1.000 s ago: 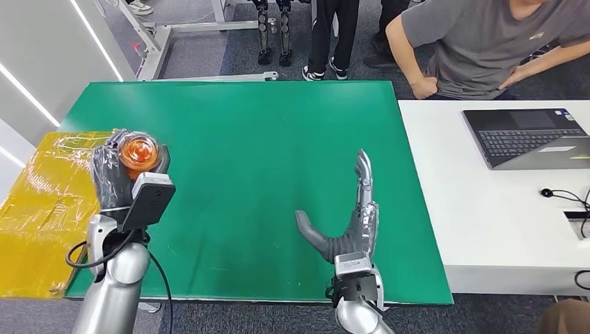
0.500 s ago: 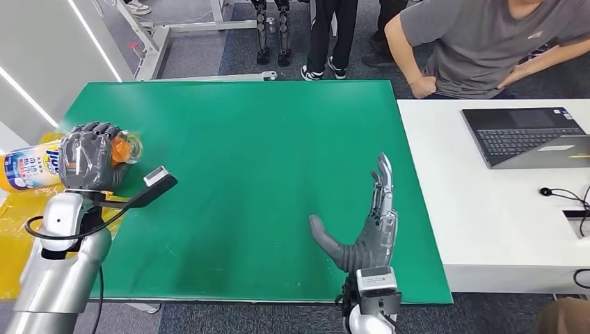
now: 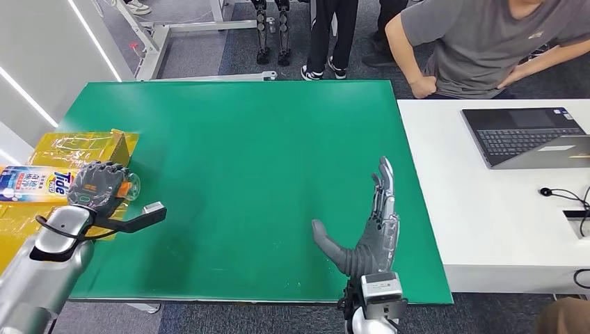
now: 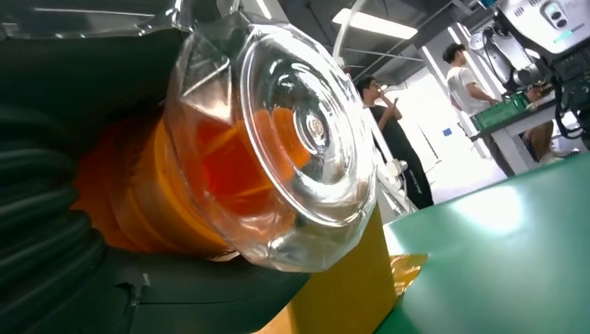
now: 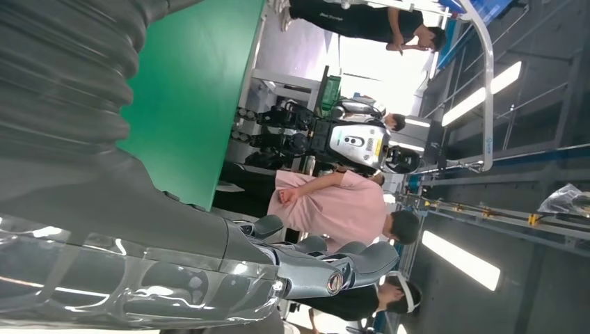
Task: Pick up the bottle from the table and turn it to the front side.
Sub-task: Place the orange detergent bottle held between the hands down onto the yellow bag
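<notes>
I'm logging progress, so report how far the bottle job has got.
Done: the bottle is off the table, gripped near its cap end by the left hand. In hand: it lies sideways with the Tide label up towards the head camera, so the turn looks well along. Left: confirming the front faces forward. The right hand is open over the table, holding nothing.

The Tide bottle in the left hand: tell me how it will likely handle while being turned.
The bottle looks like rigid plastic, so it probably won't flex. The left hand grips it near the clear cap, with the long body sticking out sideways; it may lever or slip. Its glossy label suggests a slick surface.
</notes>
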`<state>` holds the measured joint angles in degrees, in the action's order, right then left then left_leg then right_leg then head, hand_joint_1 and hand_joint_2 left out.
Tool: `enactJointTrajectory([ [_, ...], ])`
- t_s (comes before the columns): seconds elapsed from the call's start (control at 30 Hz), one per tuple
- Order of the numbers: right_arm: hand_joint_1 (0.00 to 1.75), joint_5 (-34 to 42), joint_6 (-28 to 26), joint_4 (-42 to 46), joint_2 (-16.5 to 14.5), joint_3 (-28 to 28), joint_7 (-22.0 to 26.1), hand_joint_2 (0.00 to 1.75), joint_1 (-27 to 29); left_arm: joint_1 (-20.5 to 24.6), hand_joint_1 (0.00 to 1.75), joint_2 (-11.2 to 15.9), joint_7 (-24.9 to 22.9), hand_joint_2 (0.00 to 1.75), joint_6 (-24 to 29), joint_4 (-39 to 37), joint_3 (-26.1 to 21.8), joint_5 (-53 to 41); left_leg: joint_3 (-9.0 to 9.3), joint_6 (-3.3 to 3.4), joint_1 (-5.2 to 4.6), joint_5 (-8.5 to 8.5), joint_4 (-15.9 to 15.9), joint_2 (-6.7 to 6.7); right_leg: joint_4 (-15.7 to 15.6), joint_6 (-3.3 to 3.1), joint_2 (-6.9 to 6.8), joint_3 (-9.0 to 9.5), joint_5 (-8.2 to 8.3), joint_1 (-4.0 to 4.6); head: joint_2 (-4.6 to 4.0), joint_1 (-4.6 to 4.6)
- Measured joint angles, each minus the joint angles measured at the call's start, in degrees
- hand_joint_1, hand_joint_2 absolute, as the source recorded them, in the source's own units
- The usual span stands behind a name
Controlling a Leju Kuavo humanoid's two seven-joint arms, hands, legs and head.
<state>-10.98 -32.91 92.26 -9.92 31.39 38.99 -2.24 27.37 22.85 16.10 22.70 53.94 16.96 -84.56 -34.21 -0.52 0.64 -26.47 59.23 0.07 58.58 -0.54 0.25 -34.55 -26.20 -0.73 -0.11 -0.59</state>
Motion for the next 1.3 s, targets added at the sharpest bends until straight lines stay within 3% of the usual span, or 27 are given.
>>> enactJointTrajectory([
  [0.3, 0.00, 0.80, 0.10, -0.08, 0.00, -0.04, -0.20, 1.75, -0.64, 2.65, 1.75, 0.09, -0.01, 1.75, 4.87, -9.85, 2.53, -4.63, -0.02, 0.00, 0.00, 0.00, 0.00, -0.02, -0.01, 0.00, -0.03, 0.00, 0.00, 0.00, 0.00, 0.00],
  [0.57, 0.00, 1.08, 0.15, -0.40, 0.00, -0.04, -0.55, 1.75, -1.38, 3.77, 1.75, -0.71, 2.43, 1.75, 5.10, -13.11, 3.60, -4.63, -0.01, 0.00, 0.00, 0.00, 0.01, -0.01, -0.01, 0.01, -0.01, -0.01, 0.01, 0.00, 0.00, 0.00],
  [0.87, 0.00, 1.10, -0.41, -0.46, 0.00, -0.07, -0.68, 1.75, -2.34, 7.01, 1.75, -4.24, 5.67, 1.75, 1.80, -20.56, 4.07, -0.62, -0.02, 0.00, 0.00, 0.00, 0.01, -0.02, -0.01, 0.00, -0.02, -0.01, 0.01, -0.01, 0.00, 0.00],
  [1.3, 0.00, 0.91, -1.71, -0.44, 0.00, -0.07, -0.74, 1.75, -2.32, 10.85, 1.75, -4.76, 5.04, 1.75, -5.40, -27.19, 4.20, -0.32, -0.02, 0.00, 0.00, 0.00, 0.01, -0.02, 0.01, 0.00, -0.02, 0.00, 0.01, 0.00, 0.00, -0.01],
])
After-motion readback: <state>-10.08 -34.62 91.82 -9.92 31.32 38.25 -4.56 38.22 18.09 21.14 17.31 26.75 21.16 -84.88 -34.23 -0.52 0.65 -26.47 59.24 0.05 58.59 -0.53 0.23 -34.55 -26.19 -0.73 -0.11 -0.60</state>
